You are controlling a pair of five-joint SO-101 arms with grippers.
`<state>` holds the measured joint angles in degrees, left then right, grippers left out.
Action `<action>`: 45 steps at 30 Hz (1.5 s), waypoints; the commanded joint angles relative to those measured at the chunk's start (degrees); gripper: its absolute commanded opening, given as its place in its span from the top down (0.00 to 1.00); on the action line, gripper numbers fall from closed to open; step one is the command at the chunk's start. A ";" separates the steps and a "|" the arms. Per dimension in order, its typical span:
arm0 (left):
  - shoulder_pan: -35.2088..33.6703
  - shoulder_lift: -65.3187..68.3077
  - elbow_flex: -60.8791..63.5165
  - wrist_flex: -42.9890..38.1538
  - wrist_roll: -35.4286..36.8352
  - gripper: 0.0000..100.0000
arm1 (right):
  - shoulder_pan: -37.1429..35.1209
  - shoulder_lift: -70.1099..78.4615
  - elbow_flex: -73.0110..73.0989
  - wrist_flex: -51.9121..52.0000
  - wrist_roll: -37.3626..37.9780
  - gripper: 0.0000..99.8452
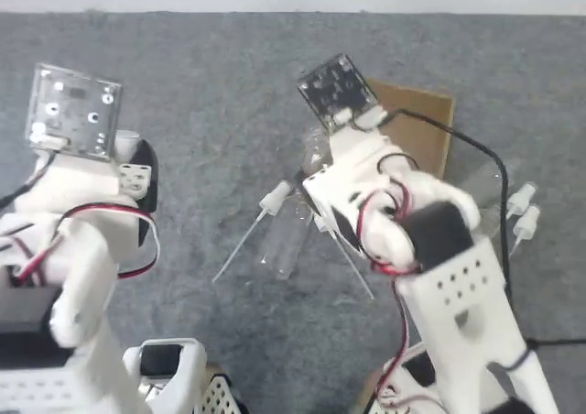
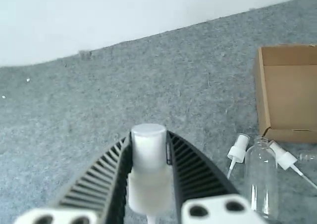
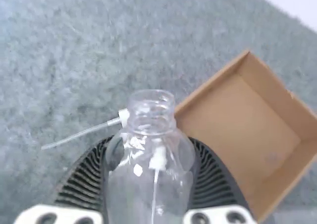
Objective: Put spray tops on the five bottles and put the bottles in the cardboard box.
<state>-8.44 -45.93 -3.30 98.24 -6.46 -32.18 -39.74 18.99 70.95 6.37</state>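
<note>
Two claws: the left claw [image 2: 148, 140] is closed snugly on a spray top [image 2: 148, 177], white head up. The right claw [image 3: 151, 144] is closed around the body of a clear bottle [image 3: 148, 184], whose open neck points away from the wrist.
Held pair: well apart across the grey mat [image 1: 201, 84]; the top is not yet on the neck.
Loose on the mat: a lying bottle [image 1: 288, 240] with a loose top [image 1: 275, 197] just beside it, its thin tube trailing away from it.
Cardboard box [image 3: 247, 135]: beyond the held bottle, open, nothing seen inside.
Risk, tube: it is long and thin, so a slightly off-line approach would likely catch it on the rim and bend it.
Risk, bottle: smooth and round, so pushing the top down may make it slip or twist in the grip.
</note>
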 commanded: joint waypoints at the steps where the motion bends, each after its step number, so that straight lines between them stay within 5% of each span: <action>1: 0.44 -0.70 -2.42 -0.35 1.58 0.99 | -1.80 -8.84 10.64 -11.30 -1.49 0.99; 10: 3.60 -0.18 -1.98 -11.87 9.93 0.99 | -13.93 -9.89 31.03 -33.71 -0.97 0.99; 18: 7.82 -0.70 4.97 -27.96 18.46 0.99 | -16.75 -9.63 35.34 -34.86 -0.97 0.99; 27: 8.35 -0.26 7.87 -35.43 27.87 0.99 | -17.71 -12.26 47.12 -56.22 -1.32 0.99; 36: 12.04 -0.79 20.26 -48.26 31.12 0.99 | -17.80 -12.35 47.91 -57.36 -1.41 0.99; 45: 12.22 -0.79 25.27 -48.18 30.95 0.99 | -17.54 -12.35 47.91 -57.36 -1.41 0.99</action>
<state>3.87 -45.76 21.32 51.03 24.04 -49.67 -49.58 67.43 14.86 5.49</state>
